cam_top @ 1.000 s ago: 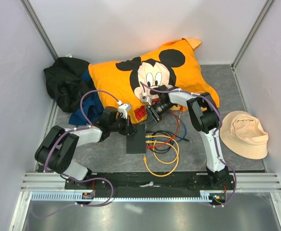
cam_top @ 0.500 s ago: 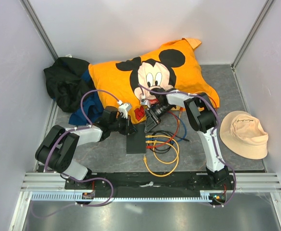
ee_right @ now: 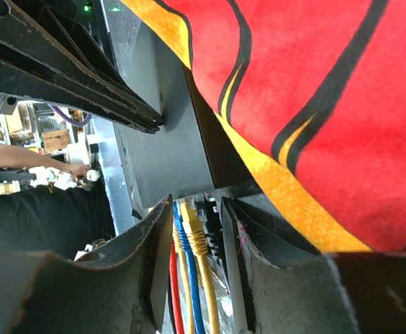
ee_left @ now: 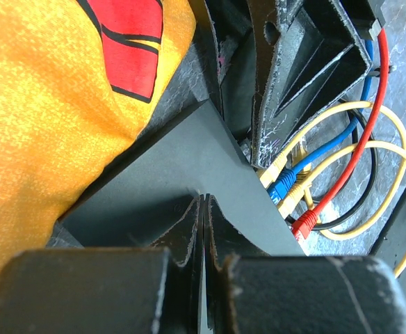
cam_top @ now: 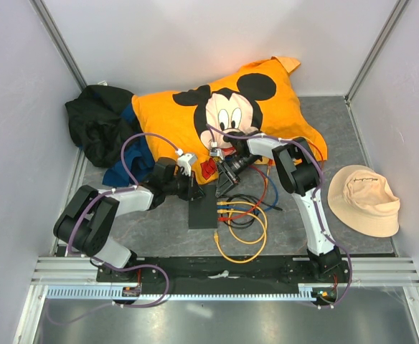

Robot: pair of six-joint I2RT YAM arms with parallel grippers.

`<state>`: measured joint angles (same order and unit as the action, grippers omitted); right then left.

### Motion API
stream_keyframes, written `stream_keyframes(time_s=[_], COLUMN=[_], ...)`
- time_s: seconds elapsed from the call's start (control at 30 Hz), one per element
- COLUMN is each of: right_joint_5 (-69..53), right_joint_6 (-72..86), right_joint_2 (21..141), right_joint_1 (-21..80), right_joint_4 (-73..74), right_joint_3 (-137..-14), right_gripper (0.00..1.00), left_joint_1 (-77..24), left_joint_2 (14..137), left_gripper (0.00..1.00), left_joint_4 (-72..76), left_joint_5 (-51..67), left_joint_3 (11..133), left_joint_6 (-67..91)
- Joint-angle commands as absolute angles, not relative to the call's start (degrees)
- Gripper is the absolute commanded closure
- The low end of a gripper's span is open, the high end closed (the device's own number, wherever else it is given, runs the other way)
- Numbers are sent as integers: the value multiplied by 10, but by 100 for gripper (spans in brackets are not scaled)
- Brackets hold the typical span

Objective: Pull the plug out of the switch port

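From overhead, the switch (cam_top: pixel 203 212) lies just below centre, toward 6 o'clock. Its socket edge faces 3 o'clock, where coloured cables (cam_top: pixel 244 218) coil. The left gripper (cam_top: pixel 194 192) sits at the switch's 12 o'clock end and the right gripper (cam_top: pixel 222 186) at its 1 o'clock corner, by the edge of the orange Mickey cloth (cam_top: pixel 195 115).

Over to the left wrist: that claw is pinched fully closed with nothing in it, tips down on the switch's flat top.

Right wrist now: the fingers stand apart, just short of a yellow plug (ee_right: pixel 195 233) and a blue plug (ee_right: pixel 180 223) at the socket edge.
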<state>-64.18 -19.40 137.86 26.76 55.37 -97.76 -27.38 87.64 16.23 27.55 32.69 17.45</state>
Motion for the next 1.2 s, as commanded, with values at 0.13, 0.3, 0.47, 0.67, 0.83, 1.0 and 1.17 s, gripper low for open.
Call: stream_keyframes(time_s=[0.13,0.3,0.47,0.67,0.83,1.0,1.17], right_joint_5=[-512,-515,-512,-511,-503,-471,-461], right_joint_6=[-222,-217,-212,-211,-208,-204,-205], right_joint_2=[1421,1429,1440,1446,1443,1440,1434], right_joint_1=[258,257,251,250,250,251,240], right_joint_4=[498,496,497,496,496,491,492], right_joint_3=[-978,-985,-997,-1007,-1010,-1006,-1000], right_gripper=[62,65,68,69,70,100,100], left_joint_1=[-279,-280,-282,-284,-284,-285,-288], left_joint_2=[907,905,906,906,911,912,914], left_gripper=[98,98,98,98,98,98,98], left_joint_4=[91,89,89,87,87,87,85], left_joint_5=[236,236,236,236,234,233,232], left_joint_3=[318,318,319,319,320,322,323], left_joint_6=[142,141,140,139,140,139,136])
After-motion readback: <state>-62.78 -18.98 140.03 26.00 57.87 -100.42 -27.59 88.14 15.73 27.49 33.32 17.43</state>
